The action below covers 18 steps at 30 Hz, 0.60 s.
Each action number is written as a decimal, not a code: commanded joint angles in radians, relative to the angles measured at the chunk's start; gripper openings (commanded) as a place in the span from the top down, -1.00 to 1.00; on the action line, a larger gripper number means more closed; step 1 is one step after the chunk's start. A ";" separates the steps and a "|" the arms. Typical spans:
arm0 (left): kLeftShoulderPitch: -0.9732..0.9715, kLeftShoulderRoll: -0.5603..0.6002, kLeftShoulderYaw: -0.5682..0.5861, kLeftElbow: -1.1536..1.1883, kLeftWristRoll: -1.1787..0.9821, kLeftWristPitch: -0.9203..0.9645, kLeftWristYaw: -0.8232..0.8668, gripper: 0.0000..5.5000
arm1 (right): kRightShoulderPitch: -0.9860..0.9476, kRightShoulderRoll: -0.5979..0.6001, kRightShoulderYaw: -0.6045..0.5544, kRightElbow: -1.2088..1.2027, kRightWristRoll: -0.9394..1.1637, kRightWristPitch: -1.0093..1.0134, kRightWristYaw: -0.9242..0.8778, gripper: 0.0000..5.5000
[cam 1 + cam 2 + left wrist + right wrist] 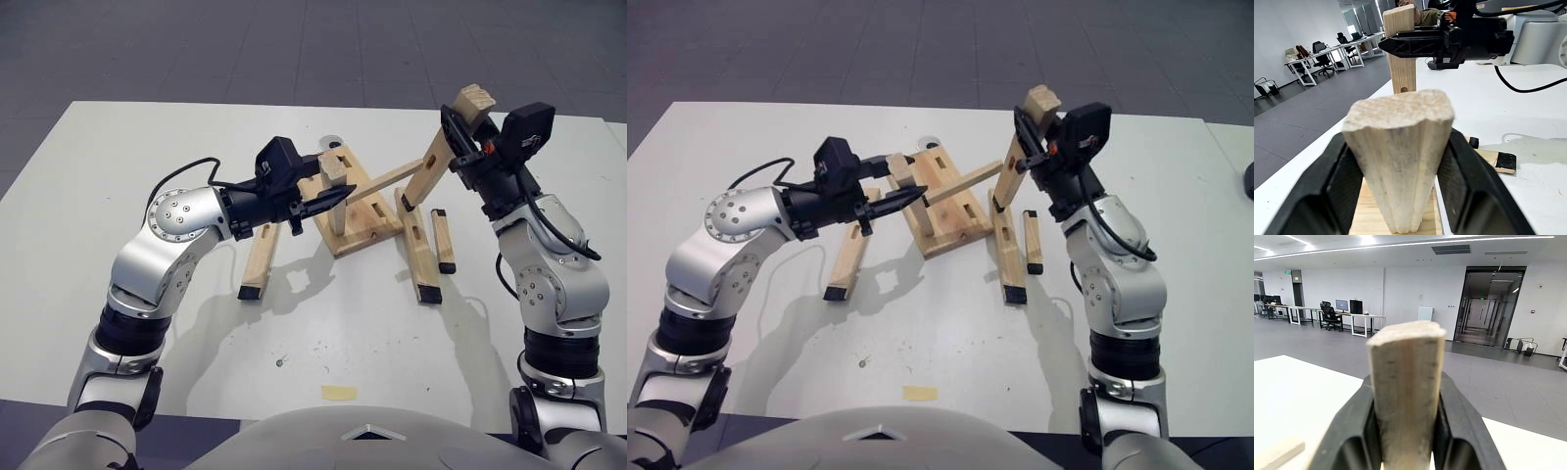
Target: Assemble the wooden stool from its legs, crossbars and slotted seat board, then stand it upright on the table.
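The slotted seat board point(367, 223) lies flat at the middle of the white table. A wooden leg point(335, 188) stands upright on it, and my left gripper point(331, 200) is shut on that leg point(1400, 156). Held tilted above the board's right side is a second leg point(438, 157), with my right gripper point(458, 132) shut on its upper end point(1405, 396). A crossbar point(384, 180) runs from the upright leg toward this raised one. The left wrist view shows the right gripper point(1420, 41) clamped on its leg point(1400, 58).
One loose leg point(260, 259) lies left of the board. Another leg point(418, 247) and a short bar point(444, 241) lie right of it. A small yellow scrap point(338, 393) sits near the table's front edge. Bare table surface extends to the left and front.
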 commanded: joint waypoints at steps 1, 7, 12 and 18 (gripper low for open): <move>0.036 0.014 -0.038 0.060 0.045 0.048 -0.002 0.26 | -0.003 0.042 0.016 -0.029 -0.003 -0.010 0.003 0.63; 0.036 0.014 -0.048 0.087 0.061 0.028 -0.013 0.26 | -0.016 0.076 0.035 0.000 -0.069 -0.054 0.005 0.63; 0.047 0.017 -0.057 0.103 0.078 0.013 -0.018 0.26 | -0.023 0.106 0.047 0.035 -0.111 -0.092 0.004 0.63; 0.040 0.024 -0.069 0.128 0.097 -0.010 -0.022 0.26 | -0.048 0.126 0.053 0.068 -0.146 -0.125 0.013 0.63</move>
